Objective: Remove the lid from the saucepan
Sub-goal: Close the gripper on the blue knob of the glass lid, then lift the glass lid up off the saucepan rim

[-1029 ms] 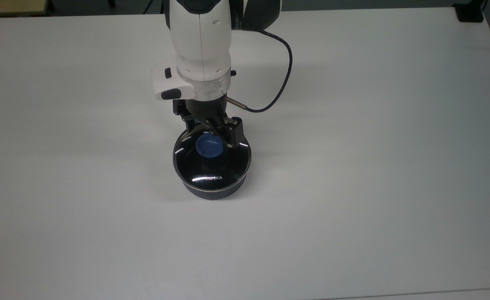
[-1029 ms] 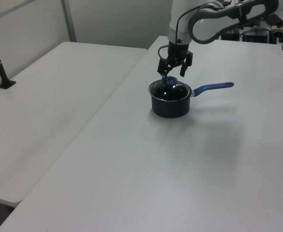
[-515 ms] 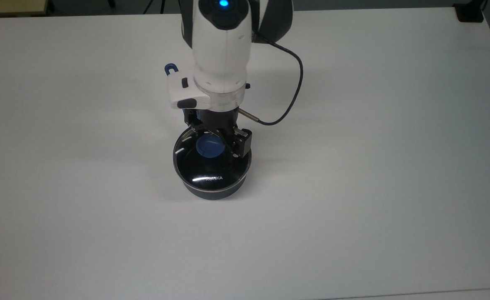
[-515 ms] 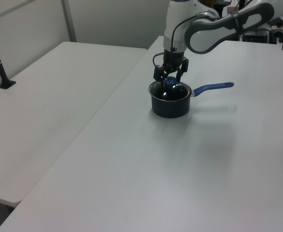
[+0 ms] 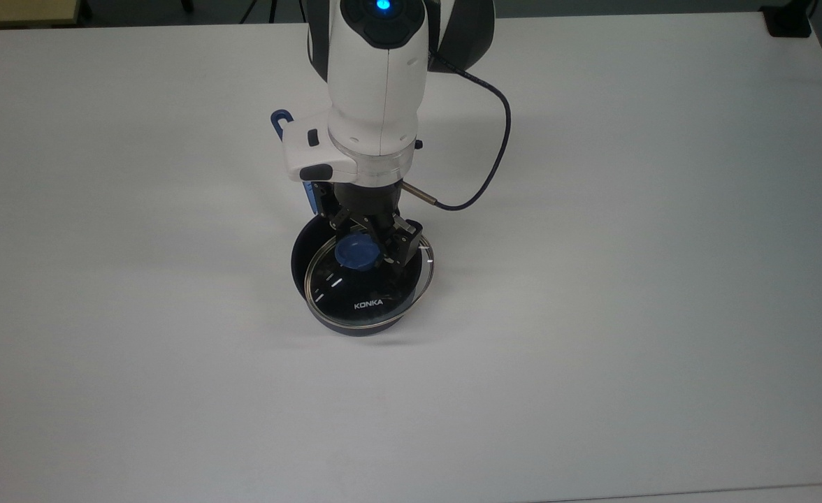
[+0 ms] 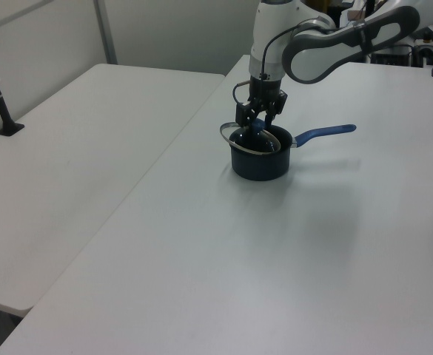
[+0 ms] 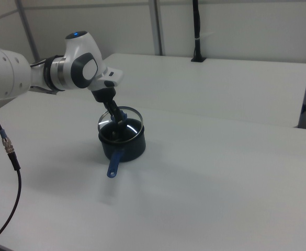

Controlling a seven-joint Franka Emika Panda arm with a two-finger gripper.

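1. The gripper (image 5: 365,246) pinches the lid's blue knob (image 5: 358,254).
2. The lid (image 5: 369,286) hangs tilted just above the saucepan (image 5: 300,250), shifted toward the top view's right.
3. The saucepan sits mid-table (image 5: 593,349), far from every edge, with open white surface all round.

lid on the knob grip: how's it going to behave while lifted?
The lid looks like stiff glass, likely fragile if dropped. It hangs tilted above the saucepan, so it may swing. The gripper pinches only its small rounded knob, which could slip.
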